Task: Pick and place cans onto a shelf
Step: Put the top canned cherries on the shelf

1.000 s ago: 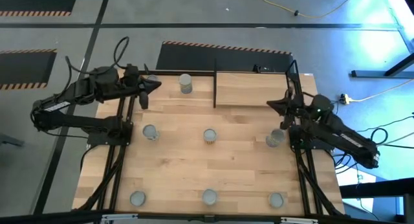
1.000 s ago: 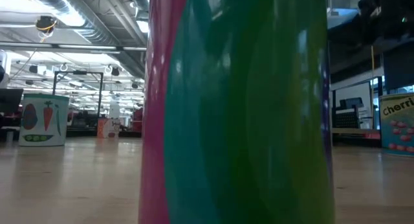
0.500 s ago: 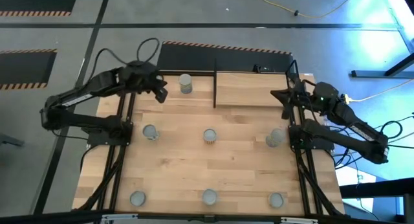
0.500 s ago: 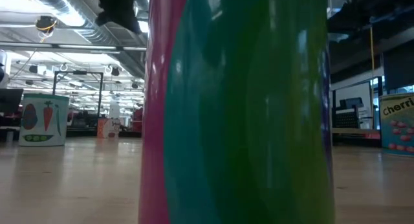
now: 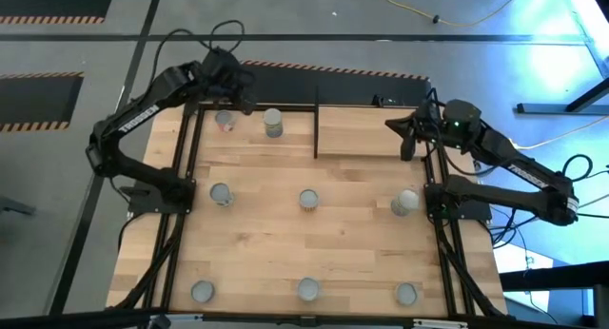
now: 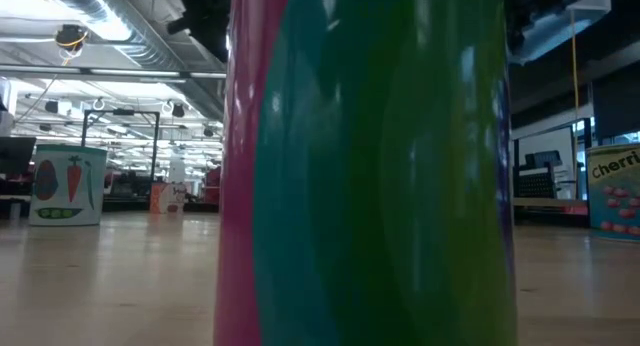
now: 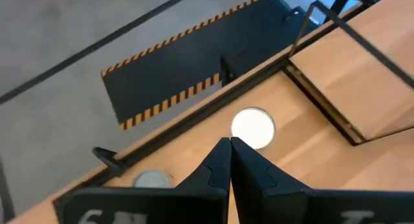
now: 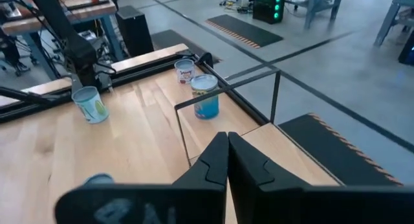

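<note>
While nothing is gripped, both arms hang raised over the far end of the tabletop (image 5: 266, 234), flanking the shelf (image 5: 371, 131). Left claw (image 5: 245, 103) pinched fully shut and empty, poised just beyond two cans (image 5: 273, 124) standing left of the shelf's black edge panel (image 5: 316, 120), likely lining up for one. Right claw (image 5: 403, 144) closed and empty too, at the shelf's right edge, apparently waiting. Shelf board bare. Other cans spaced in rows nearer than the shelf, one (image 5: 404, 203) just below its right corner. Low view blocked by a can (image 6: 370, 166) close to the lens.
</note>
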Action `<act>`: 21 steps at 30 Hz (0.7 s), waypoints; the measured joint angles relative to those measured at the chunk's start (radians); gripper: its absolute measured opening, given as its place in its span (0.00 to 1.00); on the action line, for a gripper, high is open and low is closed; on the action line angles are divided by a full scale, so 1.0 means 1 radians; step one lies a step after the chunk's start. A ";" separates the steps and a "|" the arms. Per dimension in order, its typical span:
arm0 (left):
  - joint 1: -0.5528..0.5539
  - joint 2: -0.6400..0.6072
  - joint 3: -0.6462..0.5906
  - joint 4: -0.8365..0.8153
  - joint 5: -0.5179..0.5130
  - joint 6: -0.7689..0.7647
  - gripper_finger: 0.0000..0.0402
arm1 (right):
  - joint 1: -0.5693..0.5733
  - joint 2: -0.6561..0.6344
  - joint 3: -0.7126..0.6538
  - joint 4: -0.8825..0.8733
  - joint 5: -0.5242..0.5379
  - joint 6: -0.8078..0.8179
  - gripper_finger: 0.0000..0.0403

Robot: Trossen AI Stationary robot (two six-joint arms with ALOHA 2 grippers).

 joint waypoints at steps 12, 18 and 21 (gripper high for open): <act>0.060 0.053 0.016 -0.079 0.107 0.019 0.15 | 0.000 0.037 0.052 -0.003 0.003 -0.070 0.02; 0.065 0.128 0.016 -0.065 0.243 0.188 0.16 | 0.000 0.037 0.050 -0.005 0.003 -0.069 0.02; 0.065 0.183 0.016 -0.064 0.334 0.235 0.16 | 0.000 0.037 0.049 -0.003 0.002 -0.042 0.02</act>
